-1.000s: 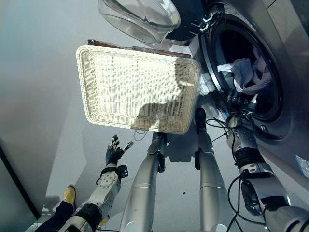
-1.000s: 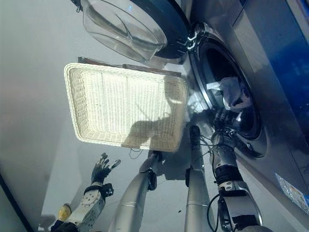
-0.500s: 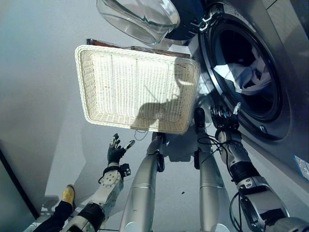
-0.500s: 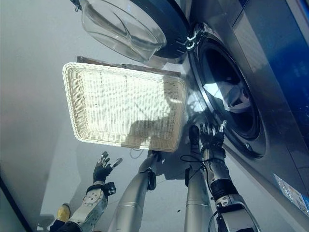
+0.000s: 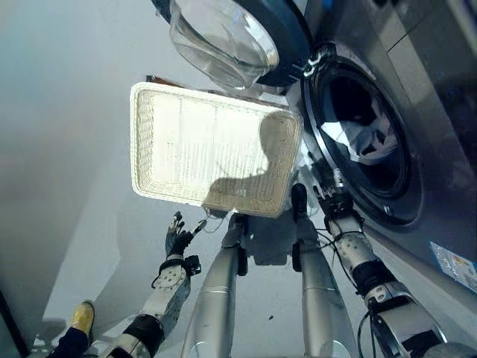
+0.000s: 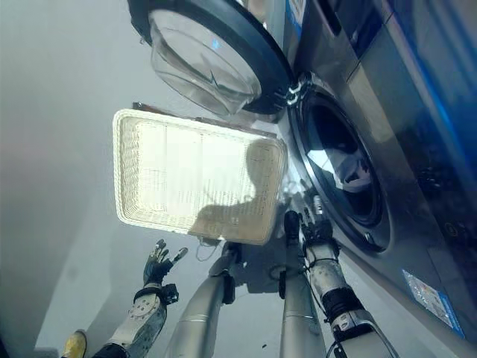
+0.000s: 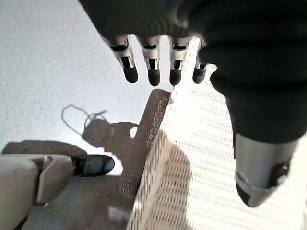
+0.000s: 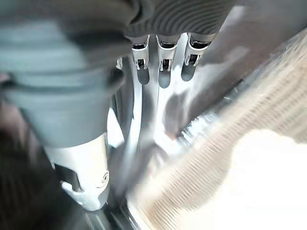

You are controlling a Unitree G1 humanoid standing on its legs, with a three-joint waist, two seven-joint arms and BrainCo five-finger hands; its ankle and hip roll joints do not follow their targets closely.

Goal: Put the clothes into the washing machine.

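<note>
The washing machine [image 5: 402, 112] stands on the right, its door [image 5: 231, 37] swung open to the left, over the far edge of the basket [image 5: 212, 153]. The basket sits on the floor [image 5: 67, 112] just left of the drum opening [image 5: 361, 145]. Clothes [image 5: 365, 145] lie inside the drum. The right hand [image 5: 333, 203] hangs below the opening's rim, beside the basket's near right corner. The left hand [image 5: 177, 237] hovers in front of the basket's near edge.

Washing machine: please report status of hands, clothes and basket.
Both hands open: left hand over floor, right hand below washing machine opening. Clothes inside drum. Basket holds nothing. Door open, nothing blocking.
</note>
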